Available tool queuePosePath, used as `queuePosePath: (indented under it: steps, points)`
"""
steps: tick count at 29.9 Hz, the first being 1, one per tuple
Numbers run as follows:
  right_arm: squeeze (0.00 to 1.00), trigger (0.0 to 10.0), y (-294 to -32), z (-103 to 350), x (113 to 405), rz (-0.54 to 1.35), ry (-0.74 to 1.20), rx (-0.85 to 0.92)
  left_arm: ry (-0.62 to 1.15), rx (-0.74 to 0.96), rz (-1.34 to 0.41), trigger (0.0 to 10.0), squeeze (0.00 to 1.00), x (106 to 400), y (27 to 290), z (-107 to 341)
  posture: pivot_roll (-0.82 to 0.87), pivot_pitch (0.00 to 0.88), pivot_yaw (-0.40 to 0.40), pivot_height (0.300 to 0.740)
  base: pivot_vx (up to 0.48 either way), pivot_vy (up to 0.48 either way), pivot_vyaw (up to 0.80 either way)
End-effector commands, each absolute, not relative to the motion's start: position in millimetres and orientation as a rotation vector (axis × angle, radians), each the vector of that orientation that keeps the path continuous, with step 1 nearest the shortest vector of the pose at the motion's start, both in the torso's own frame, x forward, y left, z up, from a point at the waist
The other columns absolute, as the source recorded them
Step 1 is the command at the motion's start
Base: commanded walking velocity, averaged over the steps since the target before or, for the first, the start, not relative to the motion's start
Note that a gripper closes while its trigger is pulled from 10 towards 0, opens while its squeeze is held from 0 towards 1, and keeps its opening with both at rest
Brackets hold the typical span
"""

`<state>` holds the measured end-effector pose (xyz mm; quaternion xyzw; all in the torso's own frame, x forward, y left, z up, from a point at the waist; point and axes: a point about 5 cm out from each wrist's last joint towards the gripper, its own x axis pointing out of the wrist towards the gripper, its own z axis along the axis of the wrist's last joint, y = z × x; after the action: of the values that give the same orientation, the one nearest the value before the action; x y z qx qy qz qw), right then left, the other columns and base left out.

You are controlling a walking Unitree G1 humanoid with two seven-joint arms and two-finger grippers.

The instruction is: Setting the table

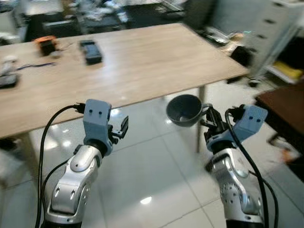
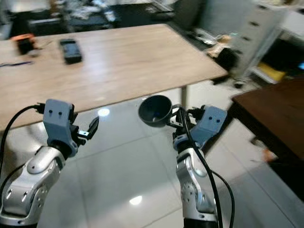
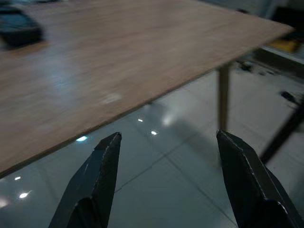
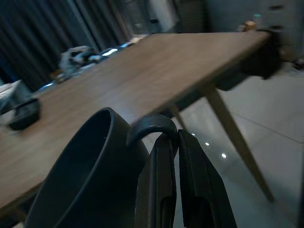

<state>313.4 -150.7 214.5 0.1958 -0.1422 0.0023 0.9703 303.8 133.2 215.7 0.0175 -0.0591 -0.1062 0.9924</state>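
We see the right gripper [image 1: 207, 117] held up in front of the robot at about 4 o'clock in the head view, its two black fingers [image 4: 164, 180] pressed together on the curved handle of a dark grey cup [image 1: 184, 109]. The cup hangs in the air over the pale tiled floor [image 1: 156, 180], just short of the near edge of the long wooden table [image 1: 137, 61] and close to the table's leg [image 1: 201, 116]. It is roughly upright, tilted only a little: its mouth faces toward the camera and upward, so we look into the bowl, and its axis from base to mouth runs roughly from 5 o'clock toward 11 o'clock. Its handle points toward 3 o'clock, into the gripper.

The left gripper [image 1: 121, 129] is raised at about 8 o'clock, fingers spread wide and holding nothing, aimed at the table edge.

On the far part of the table, near 11 o'clock, lie a black box-like device [image 1: 90, 51] and a small orange-topped object [image 1: 46, 44]
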Motion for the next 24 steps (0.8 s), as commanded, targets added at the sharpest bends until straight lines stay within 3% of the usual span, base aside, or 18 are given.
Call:
queuePosePath:
  steps: [1,24]
  points:
    - [0.0,10.0,-152.3,210.3,312.4,-0.005,-0.269,0.406,-0.093,0.034,-0.209,10.0,0.0,303.1,133.4,209.8,0.08,0.147,0.055,0.74,0.0,0.0,-0.8]
    - [0.0,10.0,-156.1,208.5,312.7,-0.029,-0.255,0.405,-0.087,0.029,-0.212,10.0,0.0,302.0,132.1,208.5,0.08,0.154,0.052,0.74,0.0,0.0,-0.8]
